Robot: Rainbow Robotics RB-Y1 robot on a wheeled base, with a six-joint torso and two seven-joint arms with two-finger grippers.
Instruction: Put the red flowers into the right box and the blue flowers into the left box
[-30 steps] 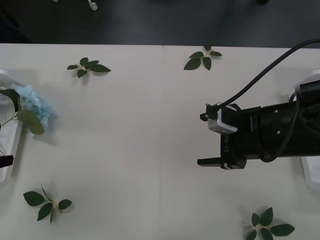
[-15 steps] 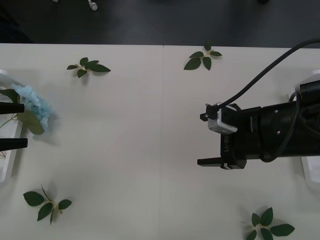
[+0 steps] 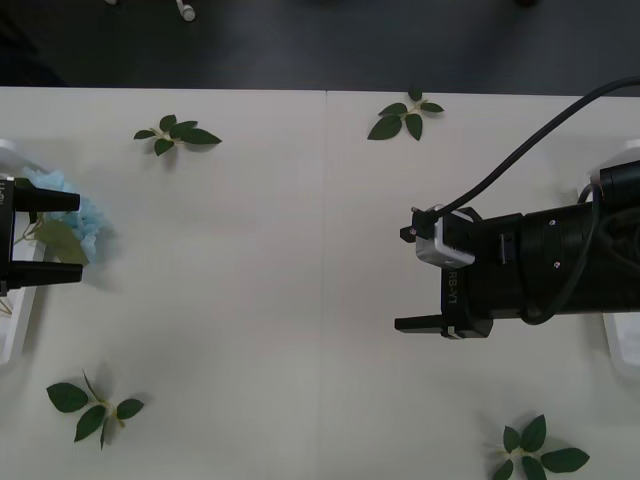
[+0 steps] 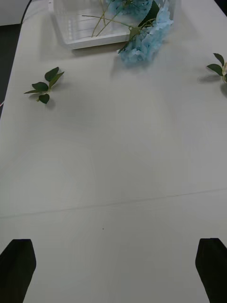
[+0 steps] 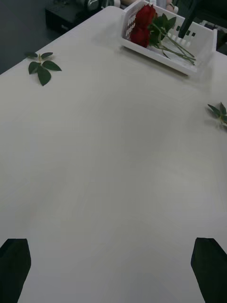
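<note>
Frilly pale blue flowers (image 4: 142, 38) spill over the slotted white plastic left box (image 4: 82, 26); dark red flowers (image 5: 142, 26) lie in the right box (image 5: 198, 45). Both black pincers, left pincer (image 3: 55, 237) and right pincer (image 3: 405, 279), hang spread above the smooth desk (image 3: 300, 250).

Right arm (image 3: 540, 270) black w/ silver wrist block; black cable; white lettering; thin black gripper fingers (image 3: 415, 324).

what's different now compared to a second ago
The left tool has come in from the table's left edge, open, its fingers now either side of the blue flowers hanging over the left box; it grips nothing. The right tool stayed open over the table, the flowers stayed put, and the leaf sprigs did not move.
</note>
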